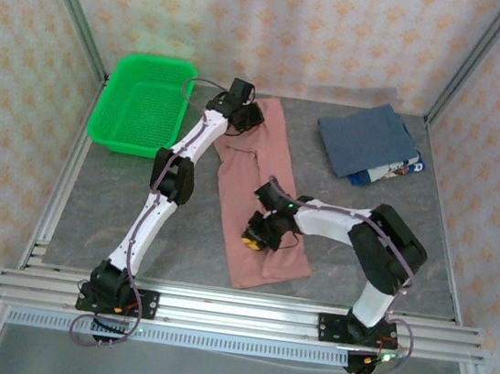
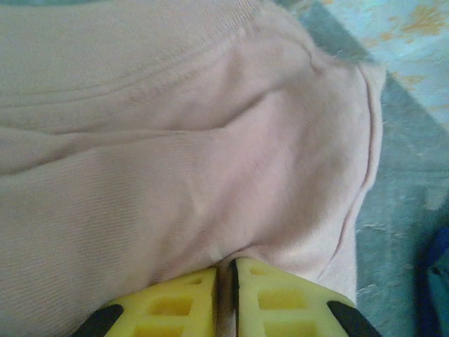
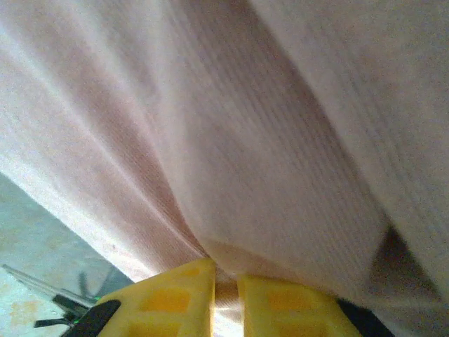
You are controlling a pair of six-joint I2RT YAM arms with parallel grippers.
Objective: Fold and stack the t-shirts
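Over on the far left of the grey tabletop (image 1: 72, 210) sits a green mesh basket (image 1: 141, 104), just beside the left arm's reach.

Next to it, the left hand (image 1: 243, 117) is down at the far end of the salmon-pink t-shirt (image 1: 262, 198). Its wrist view shows the left hand (image 2: 226, 270) slightly open, its yellow fingers (image 2: 175, 302) nearly together with a ridge of the pink cloth (image 2: 210, 140) just ahead of them. The fabric bunches into soft creases ahead of the fingers, and a hemmed edge curves off to the right over bare tabletop.

The shirt itself lies in a long, narrow strip down the middle of the tabletop, from the far side towards the near edge, with a wrinkle across its upper half.

The right hand (image 1: 258, 232) sits on the strip's near half. Up close, the right hand (image 3: 226, 270) is clamped, its yellow fingers (image 3: 280, 305) grasping a fold of the same pink cloth (image 3: 245, 126), which rises from the grip.

At the far right, well apart from the pink one, a slate-blue t-shirt (image 1: 367, 138) lies folded, resting on a white-and-blue printed cloth (image 1: 392, 172) that peeks out at its near edge.
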